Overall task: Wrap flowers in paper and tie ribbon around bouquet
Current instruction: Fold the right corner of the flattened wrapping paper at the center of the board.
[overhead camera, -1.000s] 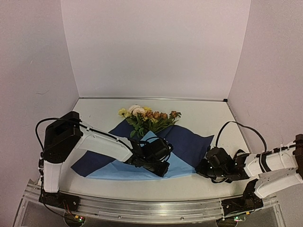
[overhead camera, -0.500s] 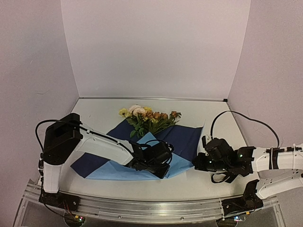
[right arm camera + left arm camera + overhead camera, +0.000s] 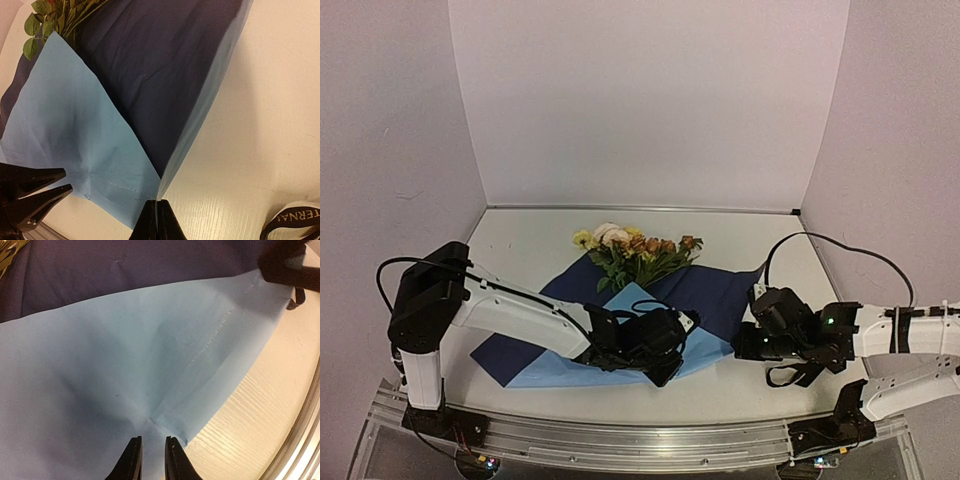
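The paper [image 3: 720, 295] lies under the stems of the flowers [image 3: 635, 250], navy face up. One flap is folded toward the stems so that its light blue face shows.

The right gripper [image 3: 157, 207] is clenched on the paper's corner out to the right of the flowers. It holds that edge raised, so the edge stands like a low wall. The left gripper [image 3: 150, 442] sits on the blue flap just past the stem ends. Its jaws are narrowly parted and nothing shows between them.

The step in hand looks like folding the right side over the stems to form the cone. The right arm should carry the corner in a rising arc toward the stems, not drag it flat, or the sheet may slide and pull the flowers askew. The left fingertips should pin the blue flap close to the stem ends as a pivot, then clear out before the fold lands. The crease should run slanted toward the stem ends, leaving the blooms uncovered.

The ribbon [image 3: 292, 220] lies further right of the flowers than the pinched corner, and is not needed yet.
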You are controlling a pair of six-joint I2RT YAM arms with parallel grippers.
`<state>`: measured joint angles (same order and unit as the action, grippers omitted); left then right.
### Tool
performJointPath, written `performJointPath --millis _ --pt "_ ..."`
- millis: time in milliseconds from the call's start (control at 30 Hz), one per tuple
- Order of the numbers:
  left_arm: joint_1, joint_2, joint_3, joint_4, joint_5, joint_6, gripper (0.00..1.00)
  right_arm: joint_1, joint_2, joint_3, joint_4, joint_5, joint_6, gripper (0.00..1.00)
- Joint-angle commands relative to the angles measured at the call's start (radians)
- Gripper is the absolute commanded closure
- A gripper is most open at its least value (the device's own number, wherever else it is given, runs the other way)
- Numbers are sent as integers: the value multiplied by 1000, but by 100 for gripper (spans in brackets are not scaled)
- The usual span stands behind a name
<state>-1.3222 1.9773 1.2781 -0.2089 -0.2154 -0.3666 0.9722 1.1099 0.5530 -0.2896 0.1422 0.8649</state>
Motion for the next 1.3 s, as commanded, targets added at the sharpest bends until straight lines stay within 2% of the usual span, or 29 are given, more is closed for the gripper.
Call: performJointPath --millis 0,300,533,667,867,1000,1133,1267 --pt "-29 24 26 6 -36 62 83 5 -4 50 -42 31 -11 100" --pt "-49 96 58 -22 -71 90 90 5 -23 84 -88 17 -28 100" --pt "-79 152 96 -57 -113 123 91 5 -25 105 -107 -15 -32 100" --pt "-82 132 84 -45 -128 111 90 5 -21 115 -126 -21 -36 100" --pt "-60 -41 22 0 -140 46 77 5 -20 138 -204 7 -72 100" --pt "2 -228 -105 48 -79 -97 72 5 -13 155 -258 25 -97 100" --pt "54 -418 -294 68 2 -250 75 5 -8 179 -301 42 -108 100" --pt "69 -551 -470 29 67 -362 86 5 3 189 -316 57 -111 100"
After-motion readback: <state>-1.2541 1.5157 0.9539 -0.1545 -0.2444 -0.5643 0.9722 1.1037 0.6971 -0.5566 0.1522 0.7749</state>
